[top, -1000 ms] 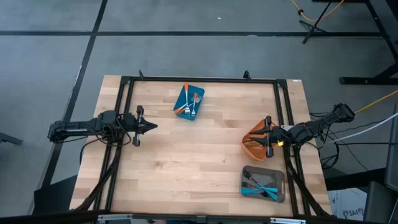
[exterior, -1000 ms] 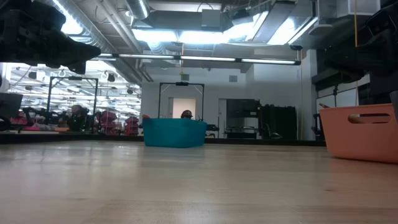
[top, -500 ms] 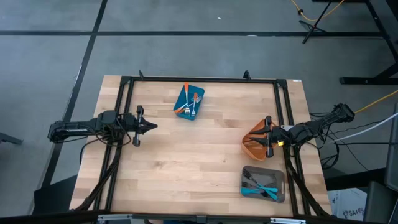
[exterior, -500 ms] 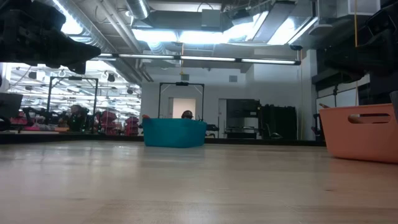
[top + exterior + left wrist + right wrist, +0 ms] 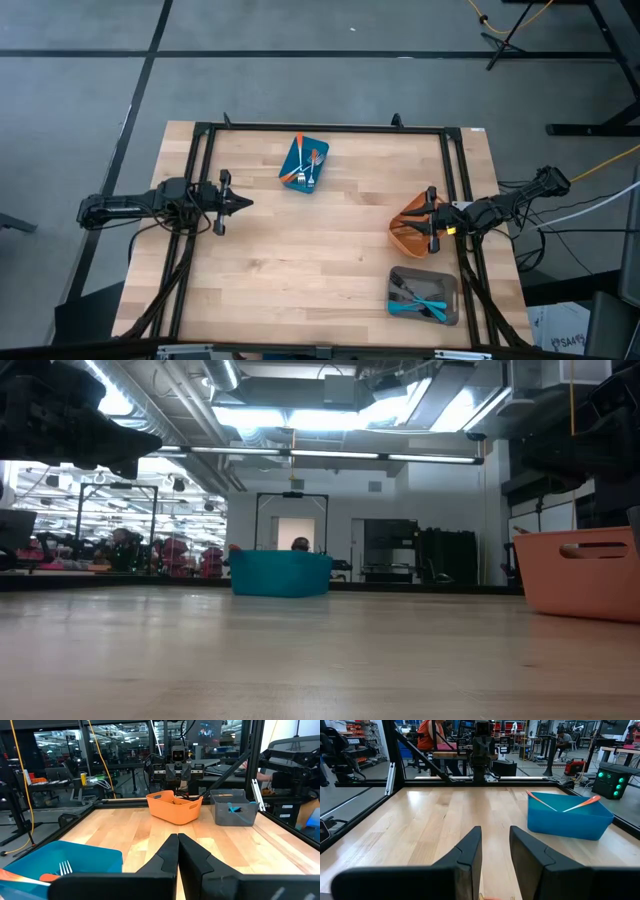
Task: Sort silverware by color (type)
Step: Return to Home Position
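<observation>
Wood, pale and planked, fills our view: the butcher-block table [image 5: 300, 260] looks just as it did a second ago; nothing has shifted, not an arm, not a bin, not a fork. The left gripper [image 5: 243, 203] hangs over the table's left edge, its dark, wedge-shaped fingers pressed together at the tips; the right gripper [image 5: 410, 224] hovers over the orange bin [image 5: 400, 240] at the right side, its fingers parted by a narrow gap and holding nothing.

Now the containers, all smooth plastic with rounded corners; the blue bin [image 5: 292, 150] sits at the far middle of the table, and in it we see the orange-handled forks [image 5: 305, 165], bright tines showing, two handles poking above the rim in the right wrist view. The grey bin [image 5: 448, 280] stands near the front right corner, just in front of the orange one; the blue-handled forks [image 5: 425, 305] lie crossed inside it. What lies in the orange bin we cannot make out.
</observation>
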